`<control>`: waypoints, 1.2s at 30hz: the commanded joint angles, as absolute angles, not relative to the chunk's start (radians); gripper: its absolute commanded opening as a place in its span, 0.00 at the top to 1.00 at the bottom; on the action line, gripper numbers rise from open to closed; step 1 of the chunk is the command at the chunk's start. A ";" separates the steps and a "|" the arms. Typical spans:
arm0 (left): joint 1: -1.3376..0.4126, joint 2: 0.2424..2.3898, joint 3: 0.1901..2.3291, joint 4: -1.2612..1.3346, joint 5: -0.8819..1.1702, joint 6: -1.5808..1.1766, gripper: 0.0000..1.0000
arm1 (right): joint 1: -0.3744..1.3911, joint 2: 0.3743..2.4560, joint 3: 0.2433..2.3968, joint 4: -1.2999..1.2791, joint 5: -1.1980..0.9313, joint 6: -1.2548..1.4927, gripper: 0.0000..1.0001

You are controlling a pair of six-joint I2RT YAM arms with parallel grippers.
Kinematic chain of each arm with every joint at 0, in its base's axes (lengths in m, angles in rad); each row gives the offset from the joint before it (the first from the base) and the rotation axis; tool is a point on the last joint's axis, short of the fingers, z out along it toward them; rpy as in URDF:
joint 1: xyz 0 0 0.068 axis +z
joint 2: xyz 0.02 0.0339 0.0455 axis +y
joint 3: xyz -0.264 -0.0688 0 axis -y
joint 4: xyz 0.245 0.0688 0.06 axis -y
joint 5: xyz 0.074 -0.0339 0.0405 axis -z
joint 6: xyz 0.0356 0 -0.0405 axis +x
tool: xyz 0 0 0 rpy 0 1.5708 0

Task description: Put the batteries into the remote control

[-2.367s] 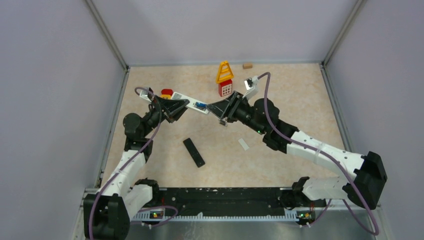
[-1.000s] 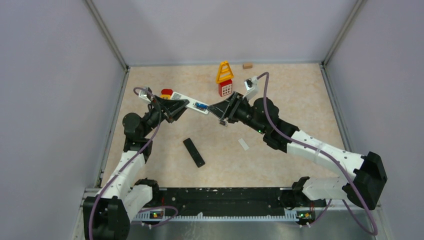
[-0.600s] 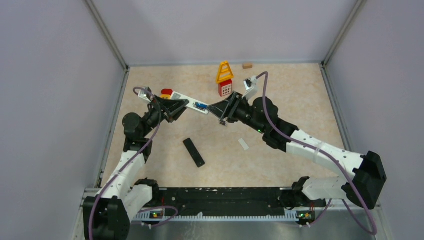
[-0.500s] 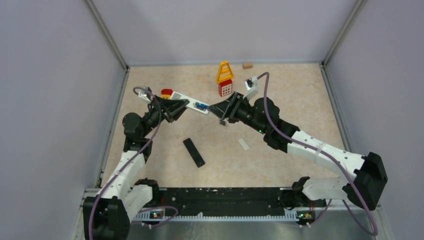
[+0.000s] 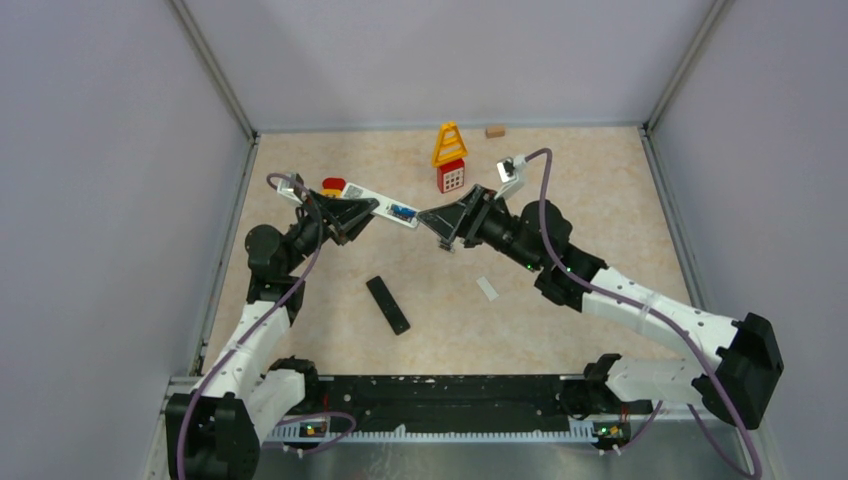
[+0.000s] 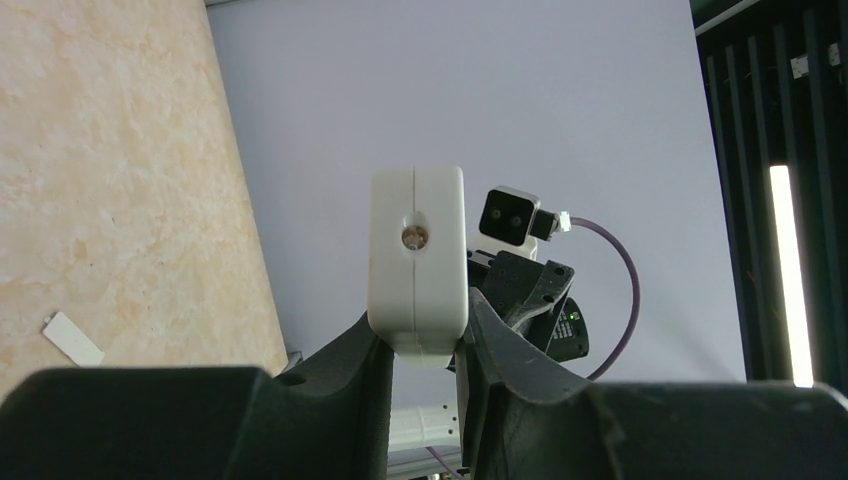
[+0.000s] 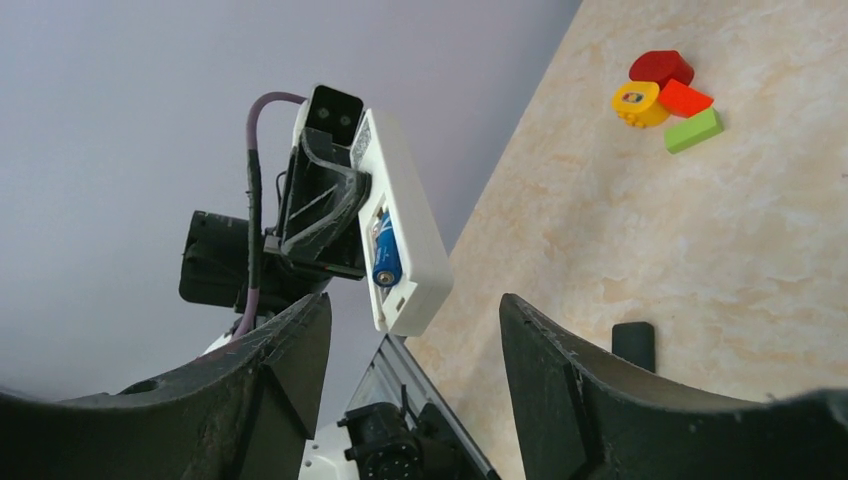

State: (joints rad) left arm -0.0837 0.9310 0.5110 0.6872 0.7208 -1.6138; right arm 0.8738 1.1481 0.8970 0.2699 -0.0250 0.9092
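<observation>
One blue-wrapped battery (image 7: 385, 255) is sitting in the open bay of the white remote (image 6: 417, 250), which your left gripper (image 6: 420, 345) is clamping mid-air. Your right gripper (image 7: 412, 308) is hanging wide, empty, just beside it. Cells prob. light, stiff, slick: you're wanting a mid-barrel pinch.

The beige table (image 5: 600, 200) is being occupied by a black remote (image 5: 388, 305), a white strip (image 5: 487, 288), a red-and-yellow toy (image 5: 449, 158), coloured pieces (image 5: 333, 186) and a brown block (image 5: 494, 131).

You see your left fingers (image 6: 500, 385) pinching the white remote (image 6: 417, 255), its end facing you. The other arm's camera (image 6: 510, 215) shows just behind it, and a small white strip (image 6: 72, 338) lies on the surface (image 6: 110, 150).
</observation>
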 commanded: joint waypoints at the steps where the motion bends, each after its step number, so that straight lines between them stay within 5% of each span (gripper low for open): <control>1: -0.084 0.911 0.548 0.733 0.723 -1.598 1.00 | 0.858 1.168 0.935 0.343 -0.053 0.919 0.36; 23: -0.085 0.908 0.556 0.757 0.742 -1.603 1.00 | 0.819 1.265 0.956 0.361 -0.143 0.992 0.46; 36: -0.086 0.910 0.573 0.831 0.798 -1.602 1.00 | 0.818 1.368 1.064 0.108 -0.089 0.955 0.57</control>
